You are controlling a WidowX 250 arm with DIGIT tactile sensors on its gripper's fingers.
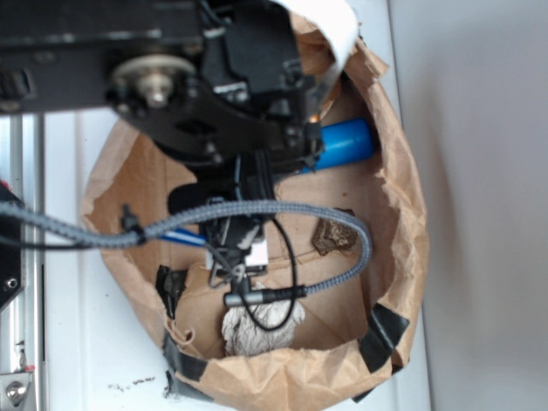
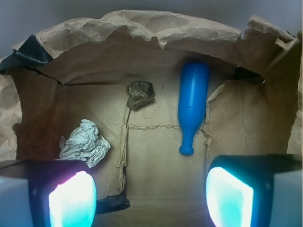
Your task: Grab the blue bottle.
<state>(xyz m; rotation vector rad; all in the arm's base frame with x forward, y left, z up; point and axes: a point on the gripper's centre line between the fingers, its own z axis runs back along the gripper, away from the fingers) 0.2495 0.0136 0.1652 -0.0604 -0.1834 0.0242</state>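
Note:
The blue bottle (image 2: 193, 101) lies flat on the floor of a brown paper bag (image 2: 142, 28), narrow neck pointing toward the camera. In the exterior view, only the fat end of the blue bottle (image 1: 347, 144) shows beside the black arm. My gripper (image 2: 150, 198) is open, its two glowing cyan pads (image 2: 73, 201) wide apart at the bottom of the wrist view with nothing between them. The bottle is ahead of the gap, a little to the right, and apart from both fingers.
A dark brown rock-like lump (image 2: 140, 94) lies left of the bottle, and a crumpled white paper ball (image 2: 85, 143) lies nearer on the left. The bag's crumpled walls (image 1: 402, 197) ring the floor, patched with black tape (image 2: 28, 52). A grey braided cable (image 1: 282, 210) loops over the bag.

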